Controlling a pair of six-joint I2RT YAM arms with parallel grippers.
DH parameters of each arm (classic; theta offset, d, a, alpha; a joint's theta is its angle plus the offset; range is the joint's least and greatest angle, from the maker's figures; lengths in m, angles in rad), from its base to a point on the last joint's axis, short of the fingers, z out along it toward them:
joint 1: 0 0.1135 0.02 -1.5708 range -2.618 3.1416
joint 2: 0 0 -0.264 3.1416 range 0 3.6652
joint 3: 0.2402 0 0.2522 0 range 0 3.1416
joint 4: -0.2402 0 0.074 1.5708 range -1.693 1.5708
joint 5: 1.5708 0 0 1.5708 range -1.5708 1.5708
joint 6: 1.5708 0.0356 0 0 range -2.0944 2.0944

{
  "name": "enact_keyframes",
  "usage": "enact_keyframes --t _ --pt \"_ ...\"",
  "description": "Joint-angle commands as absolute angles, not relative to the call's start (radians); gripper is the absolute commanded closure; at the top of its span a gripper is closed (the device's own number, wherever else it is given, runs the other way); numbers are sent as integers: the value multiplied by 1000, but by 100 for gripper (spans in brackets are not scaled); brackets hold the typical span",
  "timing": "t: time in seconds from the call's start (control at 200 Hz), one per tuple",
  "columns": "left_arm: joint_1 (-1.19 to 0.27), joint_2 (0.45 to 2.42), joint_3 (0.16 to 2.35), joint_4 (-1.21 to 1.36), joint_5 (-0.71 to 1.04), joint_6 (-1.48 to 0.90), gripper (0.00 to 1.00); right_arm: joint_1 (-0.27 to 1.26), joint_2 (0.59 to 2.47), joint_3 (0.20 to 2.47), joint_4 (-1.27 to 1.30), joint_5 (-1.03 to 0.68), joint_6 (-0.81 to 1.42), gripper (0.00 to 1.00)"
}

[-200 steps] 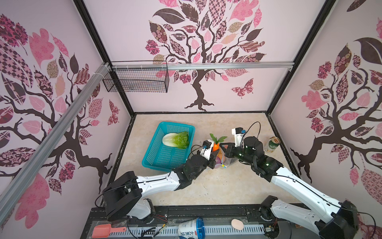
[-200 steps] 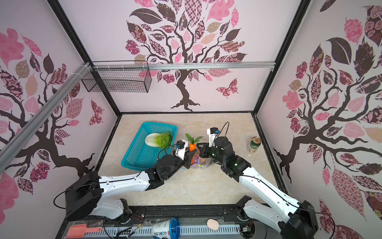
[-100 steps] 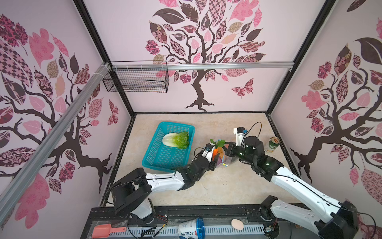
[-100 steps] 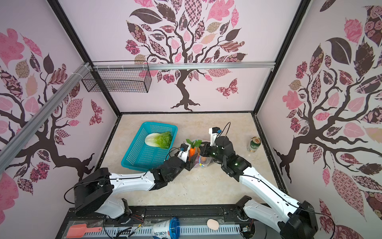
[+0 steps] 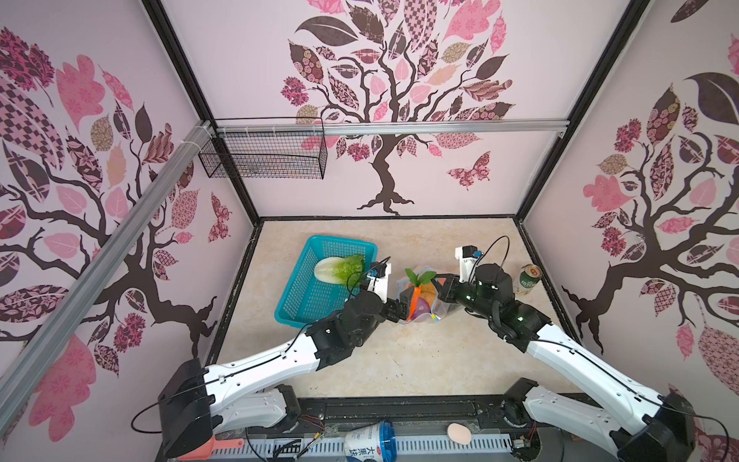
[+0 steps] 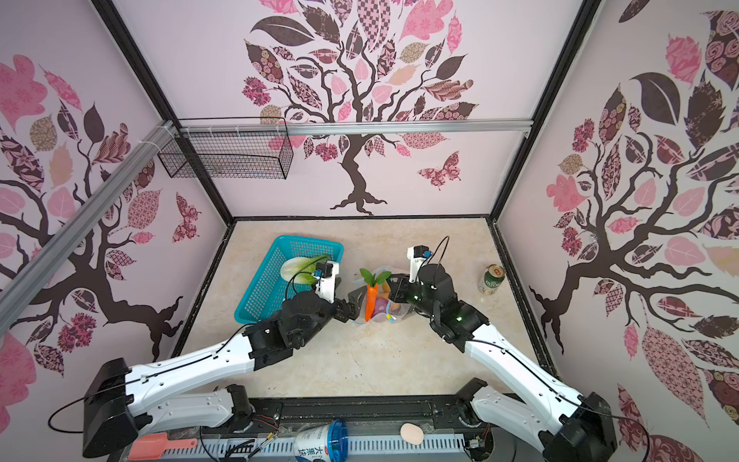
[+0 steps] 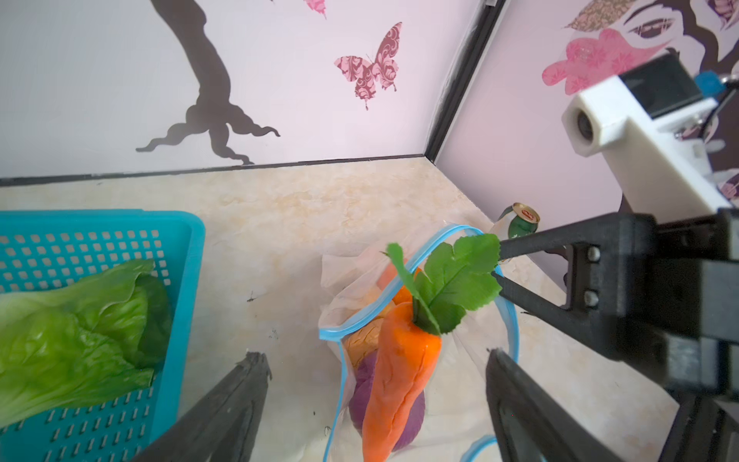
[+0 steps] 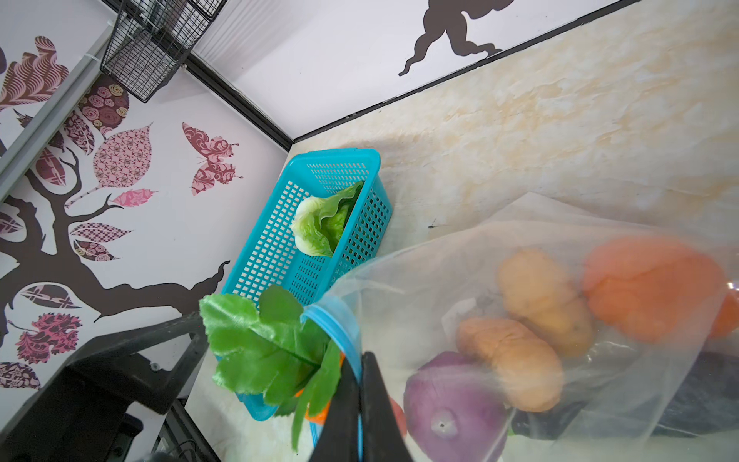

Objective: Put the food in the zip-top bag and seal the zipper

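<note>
**Inspector:** Left gripper (image 7: 376,358)?
**Assistant:** Fingers (image 7: 240,396) wide apart, either side of the carrot (image 7: 404,372), gripping nothing.
**Inspector:** Right gripper (image 8: 362,384)?
**Assistant:** Clamped on the zipper (image 8: 336,324) (the light-blue edge).
**Inspector:** Food?
**Assistant:** The carrot stands tip-down in the zip-top bag (image 8: 520,248), leaves out. Onion (image 8: 452,408) and potatoes (image 8: 540,300) are inside. Lettuce (image 5: 340,270) lies in the basket (image 5: 308,296).

A teal basket (image 5: 308,298) sits well apart from a green can (image 5: 530,280).
</note>
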State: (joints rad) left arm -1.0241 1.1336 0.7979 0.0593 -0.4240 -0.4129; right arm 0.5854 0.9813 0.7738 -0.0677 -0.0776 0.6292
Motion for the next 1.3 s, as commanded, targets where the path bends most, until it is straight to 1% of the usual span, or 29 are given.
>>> enact_keyframes --t 0.0,0.165,0.405,0.51,0.585,0.64,0.79,0.91,1.105,1.295 --pt "-993 1096 756 -82 -401 -522 17 577 956 768 -68 -61 619 100" --pt "-953 1086 702 -81 -292 -619 24 577 954 764 -62 -67 618 100" --pt "-951 1192 709 -46 -179 -640 29 575 951 757 -60 -71 618 100" --pt "-944 1240 713 -25 -137 -656 37 576 946 756 -63 -66 616 100" --pt "-939 1265 717 -10 -115 -662 48 575 940 756 -67 -63 614 100" --pt "-938 1277 725 -8 -102 -658 59 575 936 756 -72 -61 611 100" --pt "-933 1270 747 -16 -72 -645 100 577 930 755 -80 -52 605 100" --pt "-914 1227 793 -68 -84 -630 100 576 925 766 -88 -54 581 100" --pt "-904 1139 927 -133 -181 -536 100 575 894 816 -116 -67 470 100" --pt "-904 1150 1070 -174 -222 -475 100 575 861 842 -143 -60 398 100"
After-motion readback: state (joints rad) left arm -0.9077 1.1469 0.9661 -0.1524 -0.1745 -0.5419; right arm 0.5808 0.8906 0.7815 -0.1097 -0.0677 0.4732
